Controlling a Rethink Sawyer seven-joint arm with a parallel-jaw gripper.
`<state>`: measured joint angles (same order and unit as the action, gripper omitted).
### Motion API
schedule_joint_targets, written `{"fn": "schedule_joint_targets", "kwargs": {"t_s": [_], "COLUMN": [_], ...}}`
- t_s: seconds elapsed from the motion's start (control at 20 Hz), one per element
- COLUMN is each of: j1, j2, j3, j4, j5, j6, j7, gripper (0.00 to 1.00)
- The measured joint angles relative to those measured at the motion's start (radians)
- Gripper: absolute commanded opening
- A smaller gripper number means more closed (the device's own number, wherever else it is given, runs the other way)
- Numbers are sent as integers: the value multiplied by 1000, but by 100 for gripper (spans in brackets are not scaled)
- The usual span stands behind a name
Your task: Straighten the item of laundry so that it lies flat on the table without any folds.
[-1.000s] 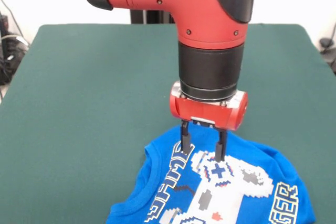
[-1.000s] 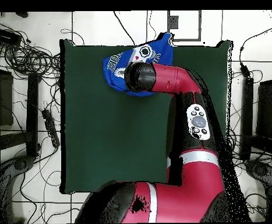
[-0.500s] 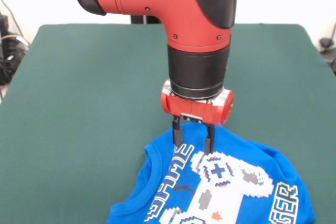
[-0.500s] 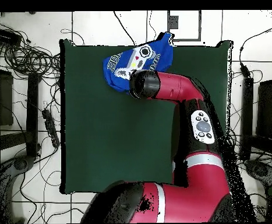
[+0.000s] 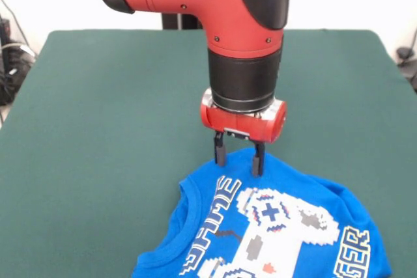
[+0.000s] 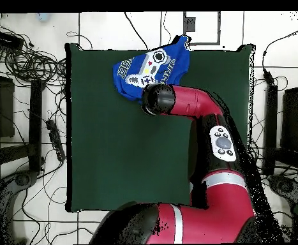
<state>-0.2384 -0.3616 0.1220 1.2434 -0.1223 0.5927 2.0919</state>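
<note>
Dark green cloth covers the table (image 5: 98,128), which fills most of the front view below a pale wall. From above, the table (image 6: 113,147) is ringed by cables and dark equipment on a light floor.

A bright blue T-shirt (image 5: 313,252) lies at the near edge in the front view, right of centre, running off the bottom of the picture. Its white-grey controller print (image 5: 273,222) faces up, with pale lettering to either side. The cloth is rumpled, with a raised fold at its far edge.

Coming down from above, the red and black arm (image 5: 215,4) ends in the end effector (image 5: 239,156). Its two dark fingers (image 5: 220,151) stand apart, empty, at the shirt's far edge; contact with the cloth cannot be judged.

From overhead, the T-shirt (image 6: 138,67) sits at the table's top edge, with the arm (image 6: 196,108) reaching up to it.
</note>
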Motion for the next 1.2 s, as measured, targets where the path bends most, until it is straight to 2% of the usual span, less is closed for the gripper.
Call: {"fn": "schedule_joint_targets", "kwargs": {"t_s": [0.6,1.0,1.2], "j1": [-8,-65,-73], "j2": [3,86,84], "j3": [0,16,26], "j4": [19,-6,-11], "j5": [0,3,2], "j6": [-70,-141,-142], "j7": [0,0,0], "gripper": [100,100,100]}}
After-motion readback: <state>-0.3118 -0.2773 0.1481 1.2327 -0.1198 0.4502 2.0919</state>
